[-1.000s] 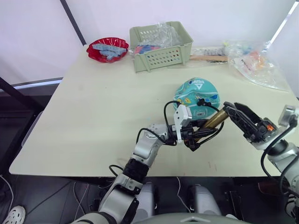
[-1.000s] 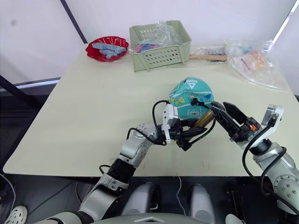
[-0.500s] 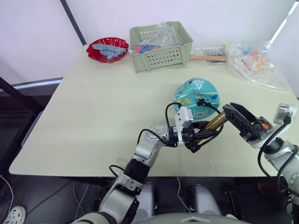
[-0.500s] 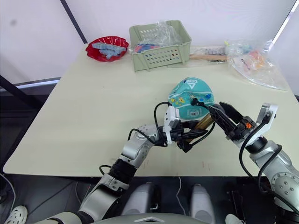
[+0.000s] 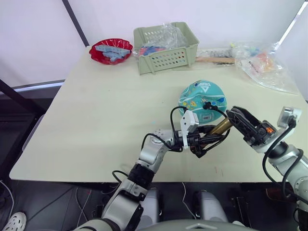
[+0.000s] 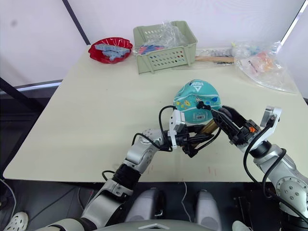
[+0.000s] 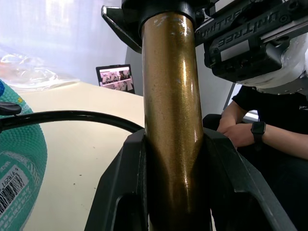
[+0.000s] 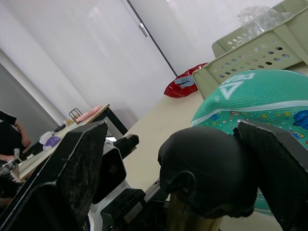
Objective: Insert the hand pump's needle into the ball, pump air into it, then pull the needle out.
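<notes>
Gripping hand pump (image 7: 173,120), left hand (image 5: 198,141) closed; right hand (image 8: 202,178) open round cap (ball (image 8: 260,101) print: "PEAK").

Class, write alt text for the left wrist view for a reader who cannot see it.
The left gripper's two black fingers clamp the bronze hand pump, which rises upright between them. The teal ball with its barcode sticker sits beside it on the table, and a seated person's forearm shows behind.
</notes>
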Robot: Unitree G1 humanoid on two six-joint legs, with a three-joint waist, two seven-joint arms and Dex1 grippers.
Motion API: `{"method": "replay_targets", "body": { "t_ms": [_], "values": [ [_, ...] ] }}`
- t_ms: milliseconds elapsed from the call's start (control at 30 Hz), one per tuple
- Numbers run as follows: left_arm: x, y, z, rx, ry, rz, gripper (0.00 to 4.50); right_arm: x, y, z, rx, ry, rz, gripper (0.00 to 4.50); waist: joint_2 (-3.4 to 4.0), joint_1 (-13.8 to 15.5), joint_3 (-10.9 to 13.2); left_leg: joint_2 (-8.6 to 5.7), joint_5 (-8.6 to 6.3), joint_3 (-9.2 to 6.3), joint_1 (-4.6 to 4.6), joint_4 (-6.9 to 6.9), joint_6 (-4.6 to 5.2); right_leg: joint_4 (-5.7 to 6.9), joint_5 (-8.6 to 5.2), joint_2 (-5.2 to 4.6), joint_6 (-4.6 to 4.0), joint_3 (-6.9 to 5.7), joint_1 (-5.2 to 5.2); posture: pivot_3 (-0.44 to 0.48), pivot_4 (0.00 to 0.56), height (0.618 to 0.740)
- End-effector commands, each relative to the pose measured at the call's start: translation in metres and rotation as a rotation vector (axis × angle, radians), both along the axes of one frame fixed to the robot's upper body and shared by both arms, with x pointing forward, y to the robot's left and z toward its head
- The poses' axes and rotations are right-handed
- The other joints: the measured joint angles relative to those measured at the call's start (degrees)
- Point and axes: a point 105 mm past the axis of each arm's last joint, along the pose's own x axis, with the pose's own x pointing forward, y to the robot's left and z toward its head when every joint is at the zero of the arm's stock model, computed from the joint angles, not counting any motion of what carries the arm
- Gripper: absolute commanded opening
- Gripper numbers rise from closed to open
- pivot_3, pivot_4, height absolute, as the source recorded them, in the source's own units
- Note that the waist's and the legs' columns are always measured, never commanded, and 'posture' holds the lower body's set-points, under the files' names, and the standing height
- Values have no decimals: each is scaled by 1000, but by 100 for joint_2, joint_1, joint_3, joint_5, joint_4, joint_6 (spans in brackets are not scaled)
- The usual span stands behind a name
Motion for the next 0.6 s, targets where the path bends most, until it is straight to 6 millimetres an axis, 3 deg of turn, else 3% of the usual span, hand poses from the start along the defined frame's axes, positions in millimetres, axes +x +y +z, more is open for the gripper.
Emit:
{"method": "replay_targets", "body": {
  "t_ms": [33, 67, 133, 300, 600],
  "values": [
    [-2, -7, 11, -23, -44, -18, 1018, -5, 4, 13, 5, -56, 24, 4500, 0, 0, 0, 0, 0, 0, 0, 0, 0, 0, 0, 0, 0, 0, 0, 0, 150, 738],
    [-1, -7, 11, -23, -44, -18, 1018, -4, 4, 13, 5, -55, 21, 4500, 0, 0, 0, 0, 0, 0, 0, 0, 0, 0, 0, 0, 0, 0, 0, 0, 150, 738],
    [-1, -7, 11, -24, -42, -17, 1018, -4, 3, 12, 2, -53, 18, 3984, 0, 0, 0, 0, 0, 0, 0, 0, 0, 0, 0, 0, 0, 0, 0, 0, 150, 738],
    [0, -8, 11, -22, -46, -18, 1018, -3, 2, 10, -4, -48, 10, 1943, 0, 1, 0, 0, 0, 0, -1, 0, 0, -1, 0, 0, 0, 0, 0, 0, 150, 738],
    [2, -8, 10, -22, -50, -17, 1018, 0, 1, 8, -12, -45, 6, 1787, 0, 0, 0, 0, 0, 0, -1, -1, 0, -2, 0, 0, 0, -1, 0, 0, 150, 738]
  ]
}}
